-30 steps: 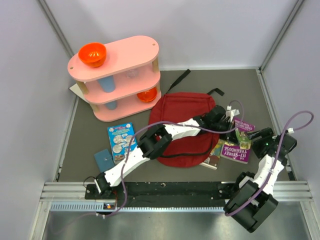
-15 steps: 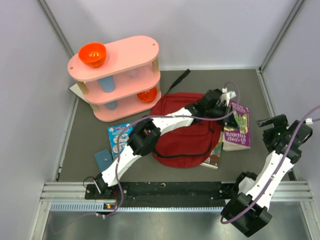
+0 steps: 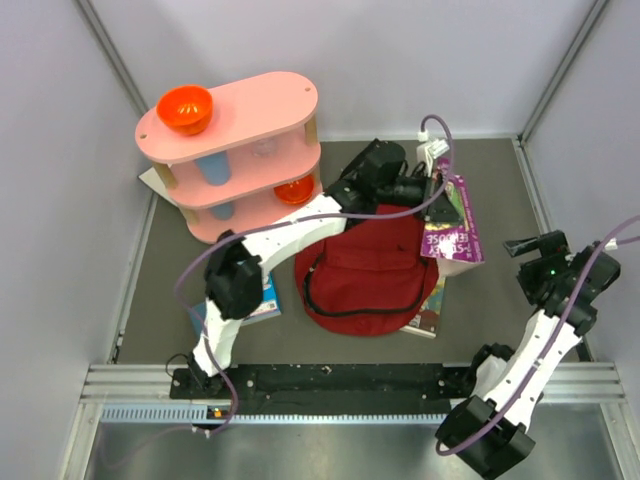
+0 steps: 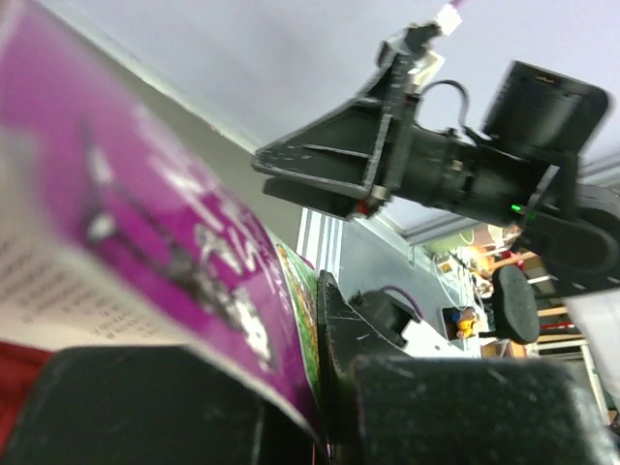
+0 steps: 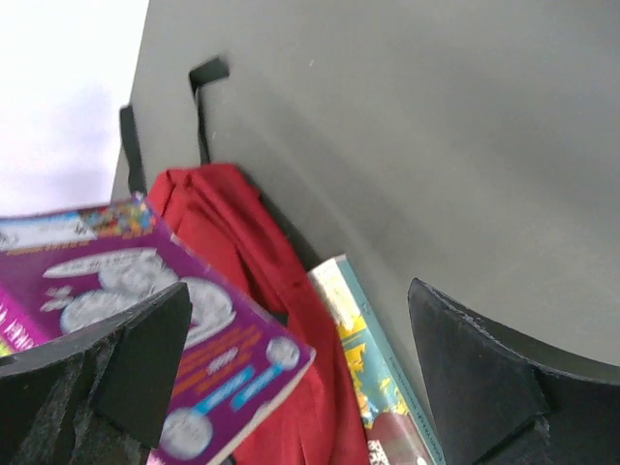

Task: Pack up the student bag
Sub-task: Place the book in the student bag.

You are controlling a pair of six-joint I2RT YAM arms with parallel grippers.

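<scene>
Looking soft and floppy, the student bag point(image 3: 365, 268) likely needs lifting by the fabric at its zip; left gripper point(image 3: 437, 195) clamps a purple book point(image 3: 452, 230), right gripper point(image 3: 528, 245) fingers spread wide.

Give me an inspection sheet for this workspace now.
Surface: dark grey table, no spills seen.
Job's things: red student bag lying on the table; purple book held above its right edge; second book against its near right corner.
Clutter: pink shelf with orange bowl on top; blue book by left arm.
Grippers: left gripper shut on purple book; right gripper open, empty.
Cables: purple cables loop off both arms.
Surroundings: white walls, metal rail at near edge.
</scene>
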